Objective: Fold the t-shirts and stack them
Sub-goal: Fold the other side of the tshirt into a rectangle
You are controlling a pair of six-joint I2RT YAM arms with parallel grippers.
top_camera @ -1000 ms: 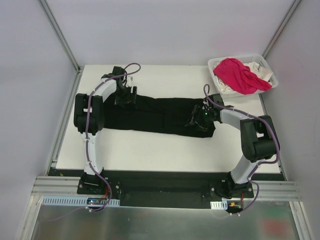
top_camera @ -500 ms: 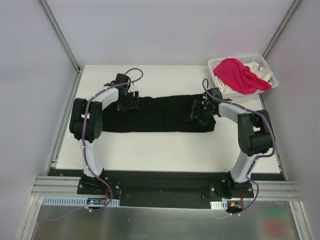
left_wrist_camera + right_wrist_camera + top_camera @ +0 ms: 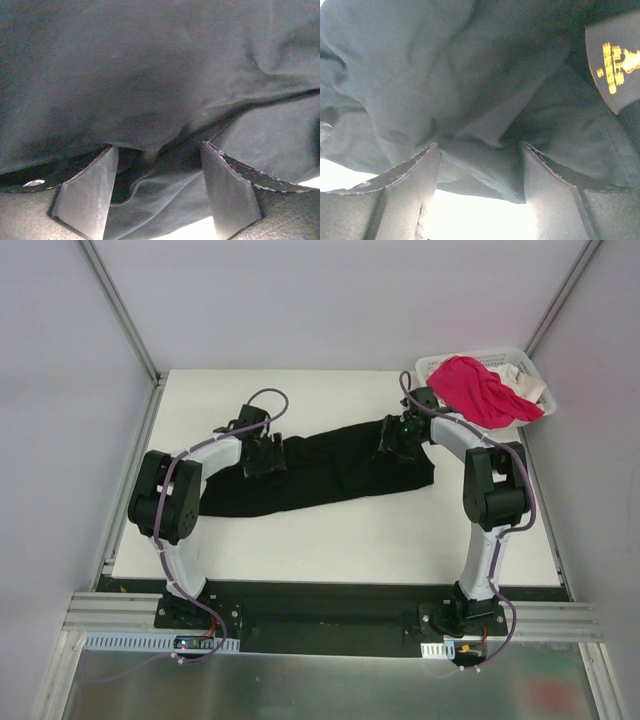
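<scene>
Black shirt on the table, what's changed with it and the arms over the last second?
The right gripper swung toward the far edge, up beside the basket, and the black shirt went with it at its right end. The left gripper slid nearer and slightly right. The shirt now lies slanted, not straight. Basket, pink shirt and white shirt are unchanged.

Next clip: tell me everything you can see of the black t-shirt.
The black t-shirt is soft, matte cloth, gathered into a long wrinkled band lying slantwise across the white table, its right end farther from the arms. The left hand sits at its left part, the right hand at its right end, each with bunched cloth between its fingers; a firm grip cannot be confirmed. A black tag with yellow marks shows.
</scene>
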